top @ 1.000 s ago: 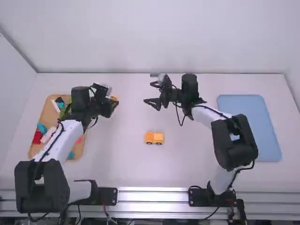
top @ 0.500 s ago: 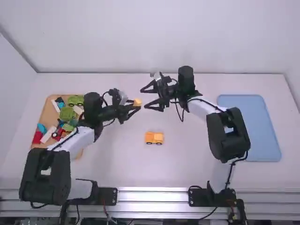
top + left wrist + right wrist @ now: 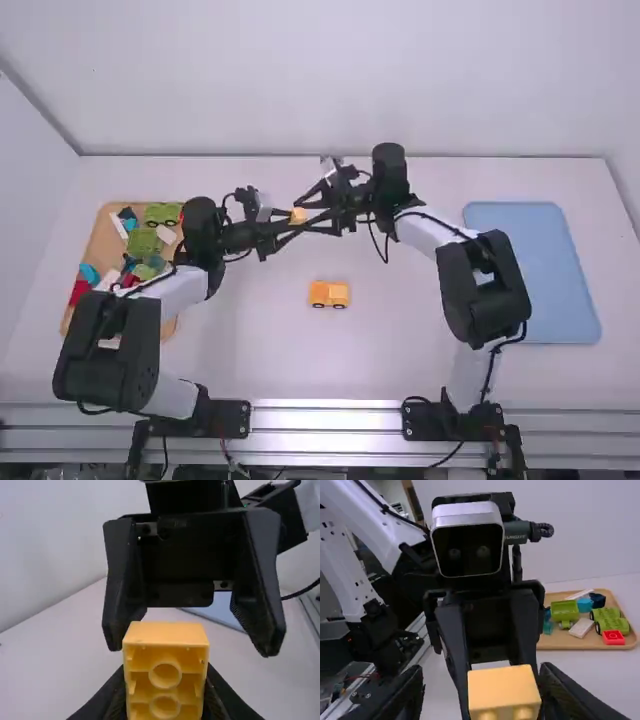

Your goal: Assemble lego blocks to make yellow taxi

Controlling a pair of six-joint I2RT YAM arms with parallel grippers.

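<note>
Near the middle of the high view, my left gripper (image 3: 284, 226) is shut on a small yellow block (image 3: 298, 216). My right gripper (image 3: 312, 212) faces it, open, with its fingers around the block's free end. In the left wrist view the block (image 3: 165, 667) shows its hollow underside, clamped in my left gripper (image 3: 165, 692). The right wrist view has the block (image 3: 504, 692) between the spread fingers of my right gripper (image 3: 482, 675), nearer the right-hand one. A yellow vehicle piece with black wheels (image 3: 328, 294) rests on the table below the grippers.
At the left, a wooden tray (image 3: 103, 238) holds green, red, white and blue pieces, partly beneath the left arm. A blue tray (image 3: 560, 270) lies at the right, beyond the right arm. The back wall (image 3: 330, 90) rises behind the table.
My left gripper has carried the yellow block rightward from beside the wooden tray to mid-table. My right gripper has shifted slightly left, and the two now meet at the block. The vehicle piece has stayed put.
</note>
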